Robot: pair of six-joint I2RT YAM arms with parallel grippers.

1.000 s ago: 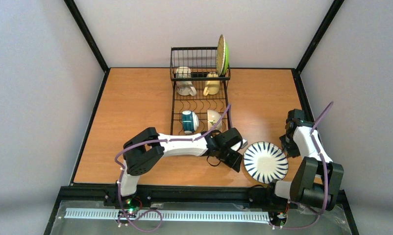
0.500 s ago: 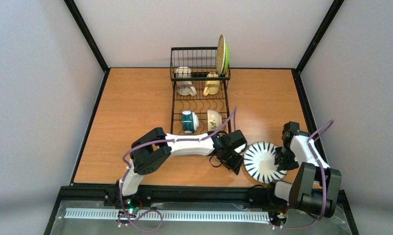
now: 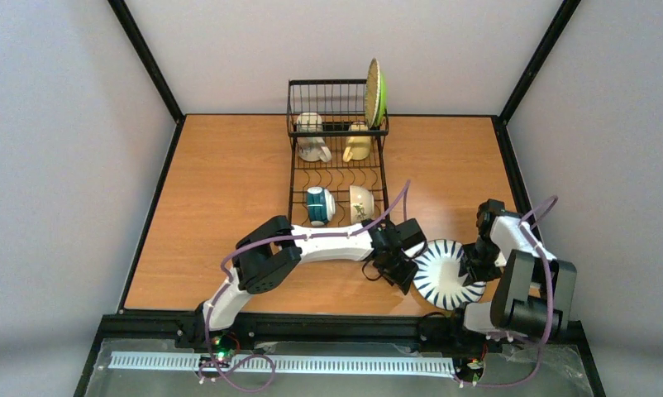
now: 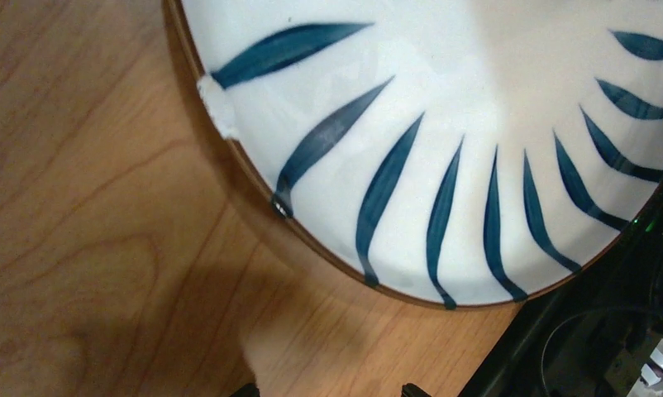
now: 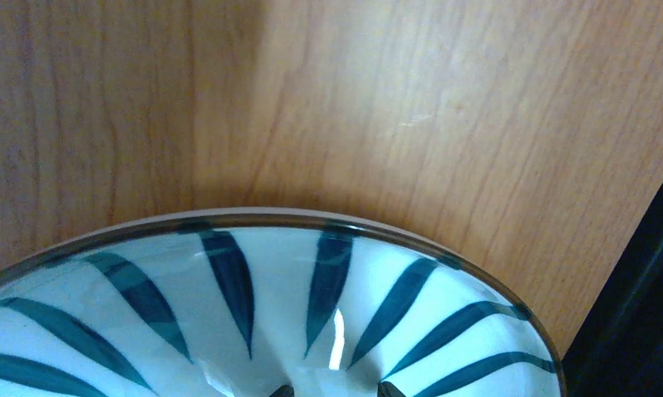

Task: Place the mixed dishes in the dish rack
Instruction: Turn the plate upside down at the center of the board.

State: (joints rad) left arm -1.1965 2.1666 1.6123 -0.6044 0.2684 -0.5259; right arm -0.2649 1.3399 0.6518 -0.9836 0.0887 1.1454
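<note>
The white plate (image 3: 444, 273) with dark blue stripes lies near the table's front right, its right side seemingly raised. My left gripper (image 3: 403, 269) stands open just left of its rim; in the left wrist view (image 4: 326, 390) only bare wood lies between the fingertips, with the plate (image 4: 444, 124) ahead. My right gripper (image 3: 475, 263) is at the plate's right rim, its tips (image 5: 335, 389) apart over the plate's (image 5: 270, 331) striped face. The dish rack (image 3: 336, 165) holds a white mug (image 3: 312, 141), a cream-yellow mug (image 3: 357, 145), a teal-and-white bowl (image 3: 317, 205), a white bowl (image 3: 361, 201) and a lime-green plate (image 3: 376, 93).
The black frame rail (image 3: 312, 318) runs along the table's front edge, close in front of the plate. Black corner posts (image 3: 522, 74) and grey walls close in the table's sides and back.
My right gripper came in from the right to the plate's right rim. The plate stayed in about the same place and looks tilted. My left arm reached further right toward the plate's left rim.
</note>
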